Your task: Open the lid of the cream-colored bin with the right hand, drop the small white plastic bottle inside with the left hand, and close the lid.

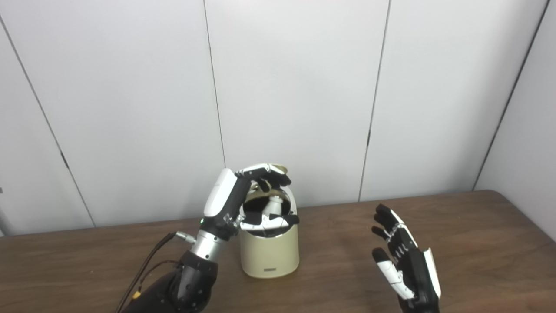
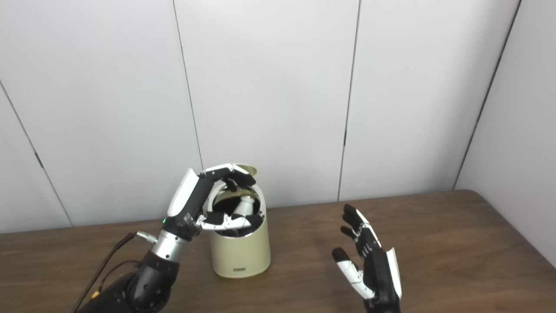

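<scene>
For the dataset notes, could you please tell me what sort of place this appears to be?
Probably a lab or test room, not a home: a bare wooden table against plain white wall panels, holding just one cream-colored bin.

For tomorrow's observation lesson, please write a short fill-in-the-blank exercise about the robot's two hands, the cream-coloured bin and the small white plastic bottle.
1. The hinged lid of the cream-coloured cylindrical bin is ____.
2. The small white plastic bottle sits in the bin's mouth, between the fingers of the ____ hand.
3. The right hand, to the right of the bin, holds ____.
4. The bin stands on a brown ____ table.

Missing words: open; left; nothing; wooden
</scene>
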`<act>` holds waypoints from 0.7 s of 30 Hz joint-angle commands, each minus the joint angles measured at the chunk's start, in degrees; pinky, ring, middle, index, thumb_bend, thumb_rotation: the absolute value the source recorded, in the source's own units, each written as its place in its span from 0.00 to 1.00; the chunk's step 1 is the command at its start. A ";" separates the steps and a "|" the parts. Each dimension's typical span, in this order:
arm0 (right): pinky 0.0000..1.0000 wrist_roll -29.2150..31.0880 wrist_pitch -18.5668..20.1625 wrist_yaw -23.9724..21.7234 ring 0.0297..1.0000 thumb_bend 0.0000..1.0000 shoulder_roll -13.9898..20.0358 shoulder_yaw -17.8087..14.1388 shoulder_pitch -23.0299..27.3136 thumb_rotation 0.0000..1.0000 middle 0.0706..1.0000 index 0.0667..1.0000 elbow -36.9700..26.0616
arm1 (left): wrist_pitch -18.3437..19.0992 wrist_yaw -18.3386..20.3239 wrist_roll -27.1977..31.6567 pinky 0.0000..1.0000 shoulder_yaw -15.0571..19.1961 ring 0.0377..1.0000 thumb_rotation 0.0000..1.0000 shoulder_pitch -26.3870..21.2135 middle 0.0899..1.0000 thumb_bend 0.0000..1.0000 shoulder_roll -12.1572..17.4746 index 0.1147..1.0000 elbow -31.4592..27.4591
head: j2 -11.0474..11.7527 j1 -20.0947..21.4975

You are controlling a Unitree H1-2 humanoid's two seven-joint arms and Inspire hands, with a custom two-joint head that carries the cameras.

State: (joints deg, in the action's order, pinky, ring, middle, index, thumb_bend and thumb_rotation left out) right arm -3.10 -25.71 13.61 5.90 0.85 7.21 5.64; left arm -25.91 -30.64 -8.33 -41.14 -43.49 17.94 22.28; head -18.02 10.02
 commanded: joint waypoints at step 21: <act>0.87 2.43 -1.21 -3.57 0.90 0.15 -1.57 -2.29 -3.23 0.83 0.89 0.87 4.24 | -1.02 8.51 8.09 0.61 20.46 0.65 0.64 16.42 0.65 0.27 0.02 0.63 -21.63 | 0.17 -1.92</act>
State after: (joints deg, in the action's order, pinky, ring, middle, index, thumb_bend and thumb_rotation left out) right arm -0.70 -25.89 10.67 5.13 -1.51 7.25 5.88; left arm -25.89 -24.71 -2.40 -23.12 -26.41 18.17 2.56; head -17.93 8.09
